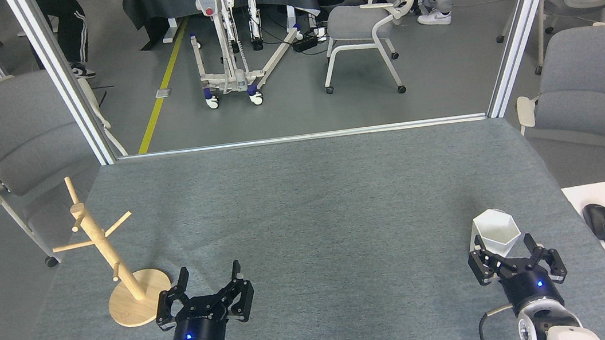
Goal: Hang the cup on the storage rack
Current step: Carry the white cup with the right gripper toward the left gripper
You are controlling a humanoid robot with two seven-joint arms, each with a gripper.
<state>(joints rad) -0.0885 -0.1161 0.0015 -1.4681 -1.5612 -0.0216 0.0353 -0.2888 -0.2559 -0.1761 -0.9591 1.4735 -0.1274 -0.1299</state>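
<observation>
Reaching for the cup [496, 231], the right gripper [507, 249] brackets its near side, fingers spread; next it must pinch. Left gripper [209, 278] waits spread beside the rack [101, 248].

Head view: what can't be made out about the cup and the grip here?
- Cup: lower part hidden behind the right gripper; contact unclear.
- Cup's rim tab and hole: not discernible, too small.
- Storage rack: pegs on its far side partly hidden by the post.

One cup [496, 233], one storage rack [112, 262], two claws: left claw [208, 275], right claw [505, 246]
</observation>
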